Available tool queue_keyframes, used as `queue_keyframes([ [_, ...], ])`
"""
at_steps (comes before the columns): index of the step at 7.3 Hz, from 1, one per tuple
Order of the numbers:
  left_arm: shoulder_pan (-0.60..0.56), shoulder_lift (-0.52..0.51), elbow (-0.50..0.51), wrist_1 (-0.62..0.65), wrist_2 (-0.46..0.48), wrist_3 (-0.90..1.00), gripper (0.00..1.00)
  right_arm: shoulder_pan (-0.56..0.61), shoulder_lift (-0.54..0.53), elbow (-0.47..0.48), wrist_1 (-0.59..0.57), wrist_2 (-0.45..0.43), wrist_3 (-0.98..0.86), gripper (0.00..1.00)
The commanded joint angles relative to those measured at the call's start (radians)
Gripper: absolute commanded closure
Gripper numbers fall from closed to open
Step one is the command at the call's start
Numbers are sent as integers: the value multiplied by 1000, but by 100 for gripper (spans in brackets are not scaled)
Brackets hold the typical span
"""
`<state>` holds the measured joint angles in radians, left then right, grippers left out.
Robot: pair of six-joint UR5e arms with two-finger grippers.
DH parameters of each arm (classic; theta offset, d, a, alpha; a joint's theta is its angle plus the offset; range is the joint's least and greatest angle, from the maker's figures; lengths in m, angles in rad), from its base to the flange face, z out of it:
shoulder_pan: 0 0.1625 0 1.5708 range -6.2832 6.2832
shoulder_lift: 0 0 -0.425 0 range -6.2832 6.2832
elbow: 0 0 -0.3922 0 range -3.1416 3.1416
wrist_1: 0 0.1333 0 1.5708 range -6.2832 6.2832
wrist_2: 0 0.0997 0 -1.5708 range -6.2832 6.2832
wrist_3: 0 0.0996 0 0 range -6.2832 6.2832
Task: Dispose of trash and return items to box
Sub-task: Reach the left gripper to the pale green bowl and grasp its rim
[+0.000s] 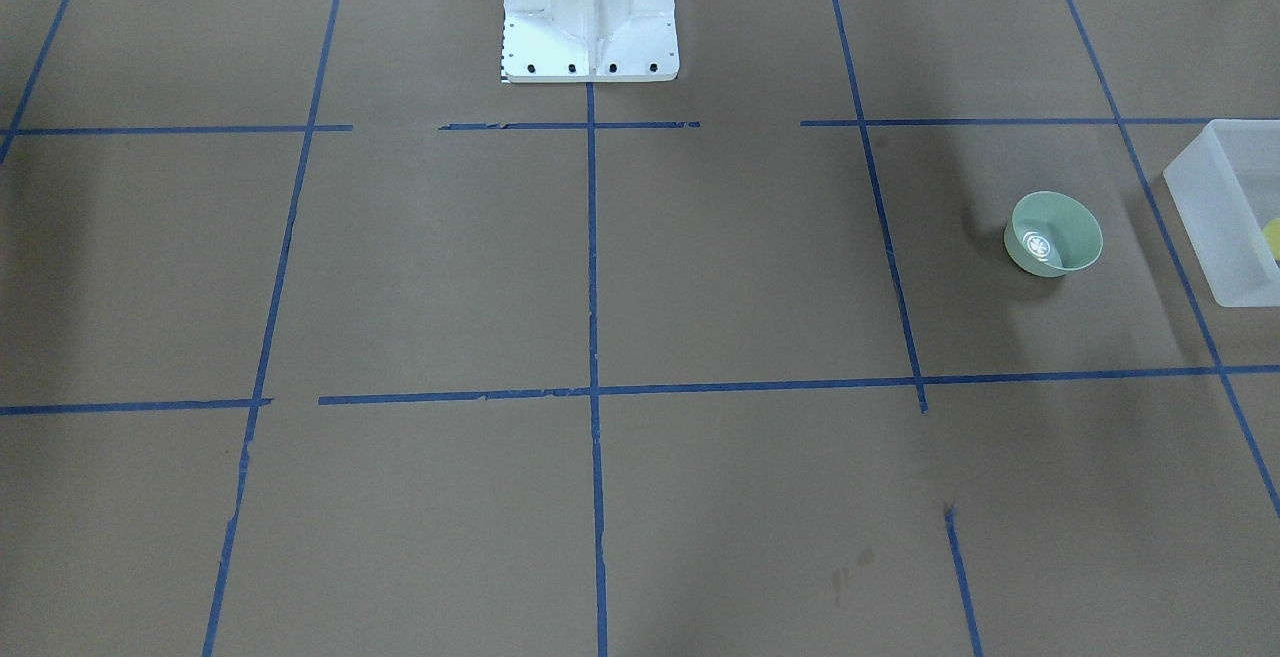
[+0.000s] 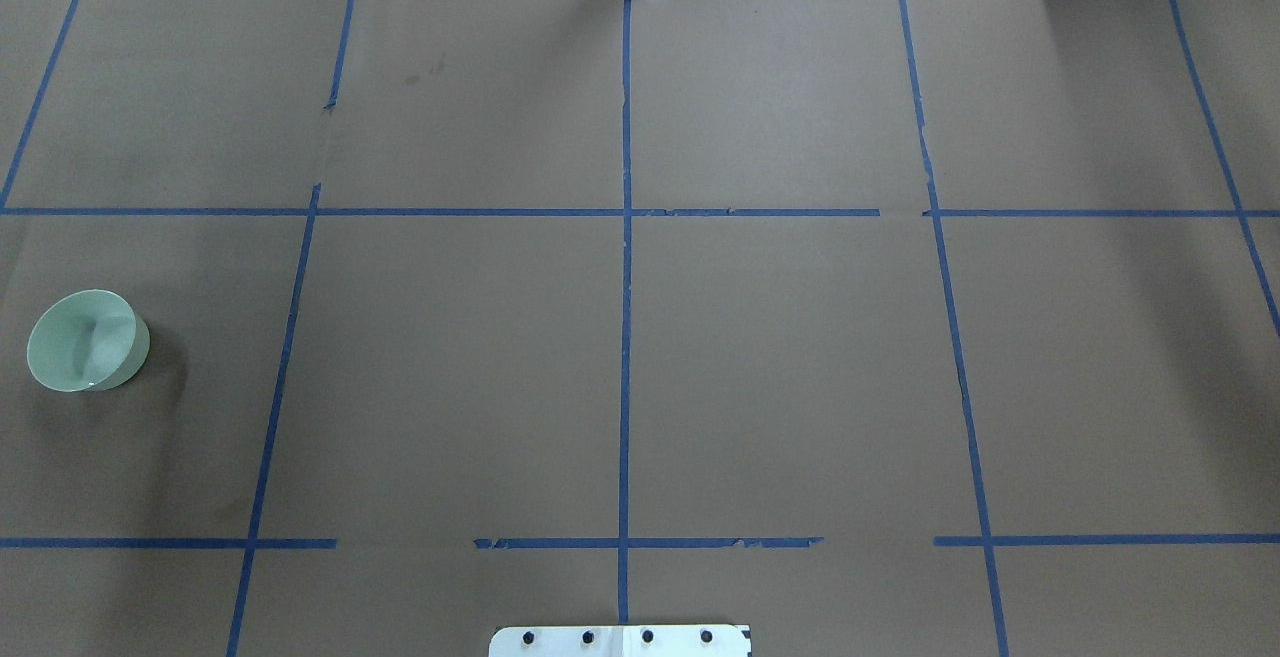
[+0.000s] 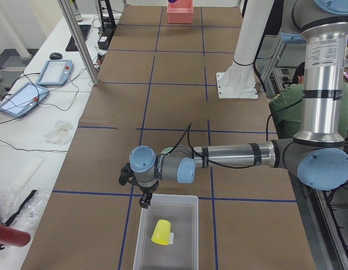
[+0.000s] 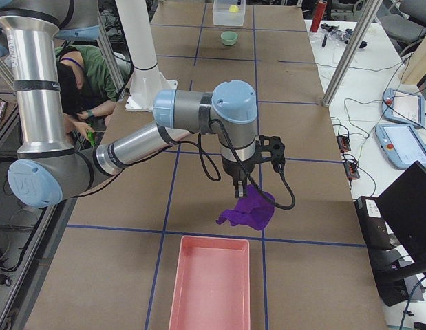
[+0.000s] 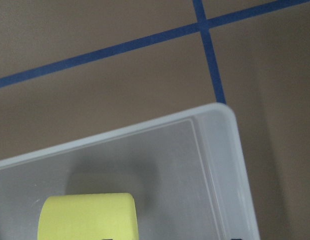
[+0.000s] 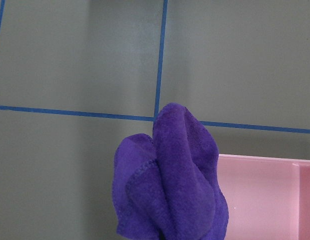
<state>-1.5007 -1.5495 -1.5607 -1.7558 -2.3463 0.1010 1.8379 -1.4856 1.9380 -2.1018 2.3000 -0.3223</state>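
The pale-green bowl stands upright on the brown table, also in the overhead view, a short way from the frosted box. The yellow cup lies on its side inside the box; the left wrist view shows it under the camera. My left gripper hovers over the box's near rim, its tips barely showing, wide apart and empty. My right gripper is shut on a purple cloth that hangs above the table just before a pink tray.
The white robot pedestal stands at the table's robot side. A person in a green shirt crouches beside the table behind the arms. Tablets and cables lie on the side bench. Blue tape lines grid the table.
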Motion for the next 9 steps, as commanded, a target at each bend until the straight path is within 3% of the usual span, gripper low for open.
queue_keyframes([
  [1, 72, -36, -123, -5, 5, -162, 3, 24, 1, -85, 6, -11, -92, 100],
  [3, 175, -28, -173, -93, 4, -342, 0, 46, -1, -161, 60, -8, -133, 100],
  [6, 321, 144, -131, -534, 8, -654, 3, 64, -1, -304, 199, 1, -132, 100],
  [7, 382, 178, -121, -627, 46, -740, 4, 66, -1, -338, 218, 22, -130, 100],
  [9, 457, 187, -60, -683, 93, -785, 4, 69, -1, -347, 220, 38, -127, 100],
])
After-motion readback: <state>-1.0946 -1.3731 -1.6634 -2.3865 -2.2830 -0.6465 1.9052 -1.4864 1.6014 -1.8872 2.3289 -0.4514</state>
